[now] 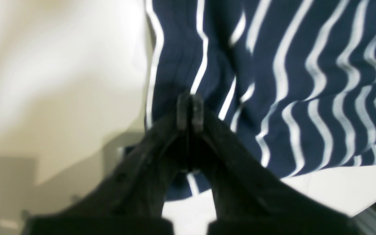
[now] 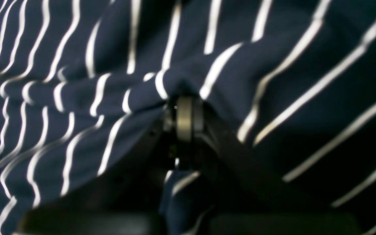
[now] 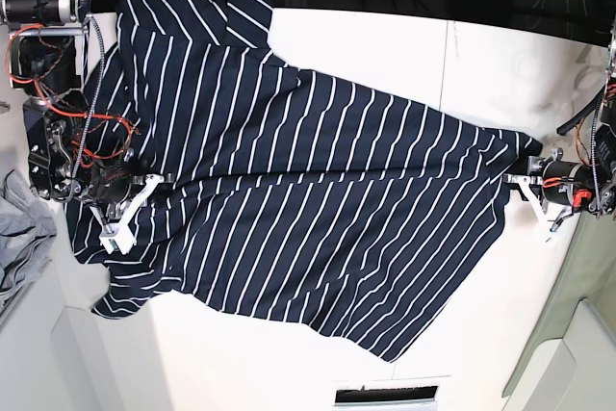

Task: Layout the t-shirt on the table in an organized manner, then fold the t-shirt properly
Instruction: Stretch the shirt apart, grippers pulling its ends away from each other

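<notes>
One striped t-shirt (image 3: pixel 298 199) lies spread across one white table (image 3: pixel 385 55), flanked by two robot arms, one gripper (image 3: pixel 159 178) at its shoulder end, another (image 3: pixel 512 180) at its hem; one grey cloth (image 3: pixel 21 233) sits beside the table.

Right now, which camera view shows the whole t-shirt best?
The base view: it shows the t-shirt entire, stretched across the table between both arms. The left wrist view shows only one striped edge at the shut left gripper; the right wrist view shows only blurred fabric filling the frame.
</notes>
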`<state>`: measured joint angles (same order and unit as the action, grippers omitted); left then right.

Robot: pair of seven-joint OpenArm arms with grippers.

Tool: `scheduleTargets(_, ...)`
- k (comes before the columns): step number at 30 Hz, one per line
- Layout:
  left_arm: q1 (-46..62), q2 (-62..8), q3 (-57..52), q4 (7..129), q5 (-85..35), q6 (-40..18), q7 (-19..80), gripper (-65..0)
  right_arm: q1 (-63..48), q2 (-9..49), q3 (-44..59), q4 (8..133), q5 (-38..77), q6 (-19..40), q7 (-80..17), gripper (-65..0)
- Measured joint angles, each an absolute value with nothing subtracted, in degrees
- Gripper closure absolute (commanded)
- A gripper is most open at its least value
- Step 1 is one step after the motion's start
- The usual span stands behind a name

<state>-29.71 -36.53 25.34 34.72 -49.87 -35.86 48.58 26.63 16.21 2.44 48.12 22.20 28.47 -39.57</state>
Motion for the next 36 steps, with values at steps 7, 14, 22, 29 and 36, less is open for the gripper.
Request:
scheduleTargets(7,-28.67,-38.19,25.52,39.72,-50.15,-38.63,49.34,0.0,32.69,16.47,2.46,48.49,25.21,28.18,-44.99,0.0)
scheduleTargets(14,-26.57,-47.94,25.43,50.26,-55.24,-39.55,48.71,0.0,23.99,16.95,3.14,61.41,32.99,28.32,-54.08,0.0)
scheduleTargets(22,-19.33,-49.98,25.54,53.65,-56.84,-39.48,47.24,0.0,9.06,17.10,9.06,72.10,33.06,28.36,-54.98,0.0)
scheduleTargets(29,-13.80,-47.79,25.61,53.56,-51.31,-39.48,42.59,0.0,2.61,17.15,10.94,72.49,34.44,28.73,-52.12,0.0)
scheduleTargets(36,-13.65,-45.06,25.23,53.87,-44.49,-39.44,38.06,0.0,1.96,17.12,10.92,72.36,31.68,29.41,-49.08,0.0)
